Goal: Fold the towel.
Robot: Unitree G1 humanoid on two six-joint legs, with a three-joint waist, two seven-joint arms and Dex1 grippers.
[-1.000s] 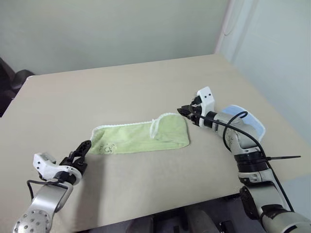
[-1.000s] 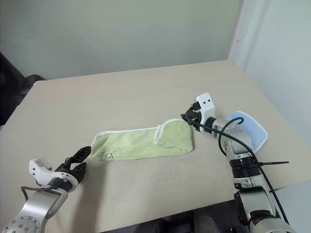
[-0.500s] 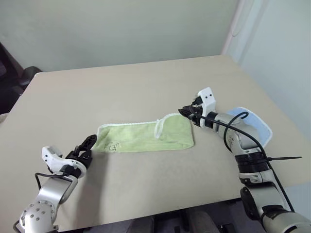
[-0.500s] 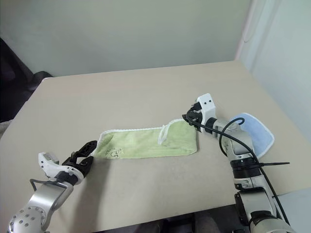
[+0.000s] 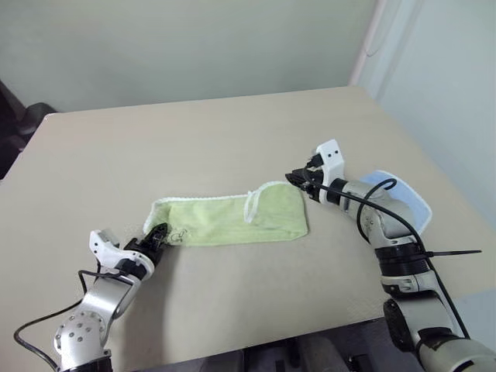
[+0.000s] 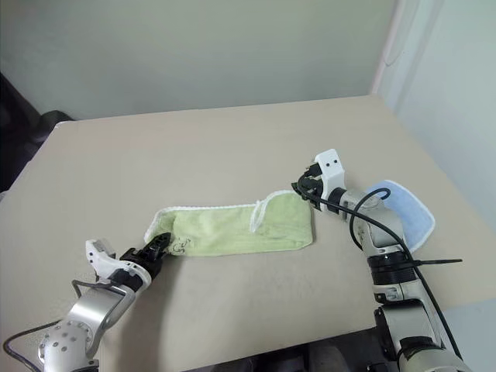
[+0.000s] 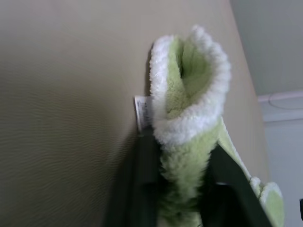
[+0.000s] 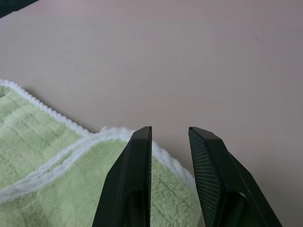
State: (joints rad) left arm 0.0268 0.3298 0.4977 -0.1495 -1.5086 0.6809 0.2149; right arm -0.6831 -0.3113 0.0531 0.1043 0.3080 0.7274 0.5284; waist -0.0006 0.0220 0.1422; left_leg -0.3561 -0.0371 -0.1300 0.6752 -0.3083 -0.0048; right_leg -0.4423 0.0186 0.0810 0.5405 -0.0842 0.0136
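Note:
The lime-green towel (image 5: 232, 221) lies as a long folded strip across the middle of the table, its right end doubled over. My left gripper (image 5: 159, 232) is at the strip's left end. In the left wrist view the two dark fingers (image 7: 147, 179) pinch the towel's (image 7: 187, 94) white-edged corner, which bulges up between them, so the gripper is shut on it. My right gripper (image 5: 292, 178) hovers just above the towel's far right corner (image 8: 47, 170). Its fingers (image 8: 137, 165) stand apart with nothing between them.
A light blue cloth (image 5: 403, 194) lies on the beige table (image 5: 194, 132) under my right forearm, near the right edge. A black cable loops along the right arm. The table's near edge runs along the bottom of the head view, between my arms.
My left gripper moved forward to the towel's left end and shut on its corner. The right arm kept still. The head camera shifted a little.

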